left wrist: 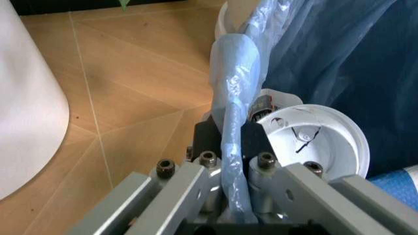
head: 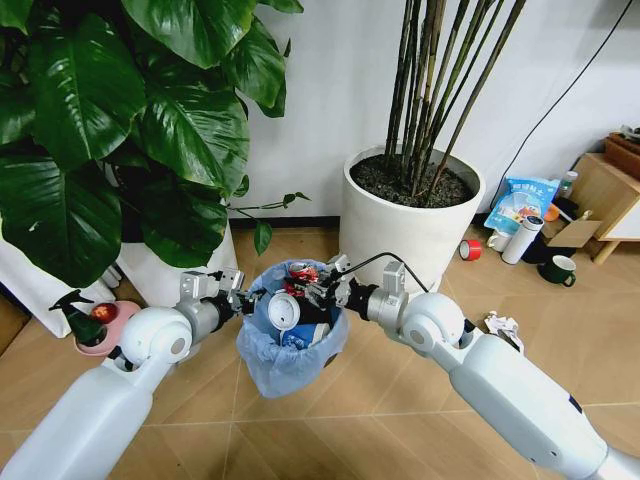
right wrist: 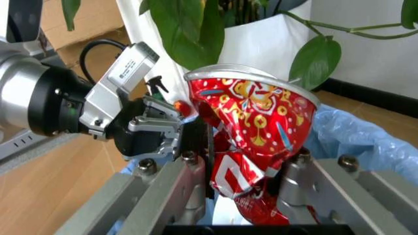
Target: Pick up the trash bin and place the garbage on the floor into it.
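Head looks down; both wrists closely share the trash bin (head: 292, 330).

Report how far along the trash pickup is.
Done: the left gripper holds the trash bin up by its bagged rim, and a white round lid and a blue-white carton already lie inside.
In hand: the right gripper grips the crushed red can over the bin's opening.
Left: release the can; a crumpled white paper wad lies on the floor by the right arm.

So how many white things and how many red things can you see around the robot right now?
White: 6: lid in the bin, two plant pots, tumbler, mug, paper wad
Red: 3: crushed can in the right gripper's fingers, tape roll, round thing in the pink dish
Total: 9
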Controlling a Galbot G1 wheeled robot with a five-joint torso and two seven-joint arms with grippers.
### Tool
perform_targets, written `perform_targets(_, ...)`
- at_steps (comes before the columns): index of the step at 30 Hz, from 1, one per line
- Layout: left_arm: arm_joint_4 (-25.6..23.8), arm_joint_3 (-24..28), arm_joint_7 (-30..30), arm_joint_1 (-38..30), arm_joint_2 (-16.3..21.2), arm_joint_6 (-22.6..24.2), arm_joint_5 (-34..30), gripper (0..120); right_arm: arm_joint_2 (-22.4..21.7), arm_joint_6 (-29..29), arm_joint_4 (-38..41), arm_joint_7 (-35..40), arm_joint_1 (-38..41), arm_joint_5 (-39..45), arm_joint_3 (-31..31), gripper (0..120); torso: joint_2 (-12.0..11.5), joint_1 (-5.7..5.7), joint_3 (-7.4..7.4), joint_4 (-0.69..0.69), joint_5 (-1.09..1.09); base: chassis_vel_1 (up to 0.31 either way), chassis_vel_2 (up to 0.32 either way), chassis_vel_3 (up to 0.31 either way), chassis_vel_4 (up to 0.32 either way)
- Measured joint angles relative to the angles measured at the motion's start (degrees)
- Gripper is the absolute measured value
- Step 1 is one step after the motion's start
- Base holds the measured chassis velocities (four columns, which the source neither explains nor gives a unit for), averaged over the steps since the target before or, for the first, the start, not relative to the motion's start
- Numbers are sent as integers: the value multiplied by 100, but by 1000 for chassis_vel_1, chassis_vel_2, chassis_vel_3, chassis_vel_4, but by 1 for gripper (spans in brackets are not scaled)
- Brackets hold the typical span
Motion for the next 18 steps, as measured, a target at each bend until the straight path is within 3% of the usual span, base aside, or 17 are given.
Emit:
perform_targets(4, 12, 0, 3, -4, -14, 0, 2, 0, 11, -13, -10, 35, 23, -56, -4, 18, 0, 0, 0, 0, 0, 0, 0, 0, 0)
perform_targets(9, 30, 1, 26, -27, -21, 0, 6, 0, 9, -16, -31, 41, 47, -205, -21, 34, 0, 0, 0, 0, 0, 0, 0, 0, 0)
perform_targets(11, 34, 2, 61, -35, -21, 0, 8, 0, -3, -16, -39, 24, 54, -252, -30, 46, 0, 0, 0, 0, 0, 0, 0, 0, 0)
perform_targets(18, 36, 3, 64, -34, -30, 0, 12, 0, -34, -36, -43, -80, 72, -347, -46, 64, 0, 0, 0, 0, 0, 0, 0, 0, 0)
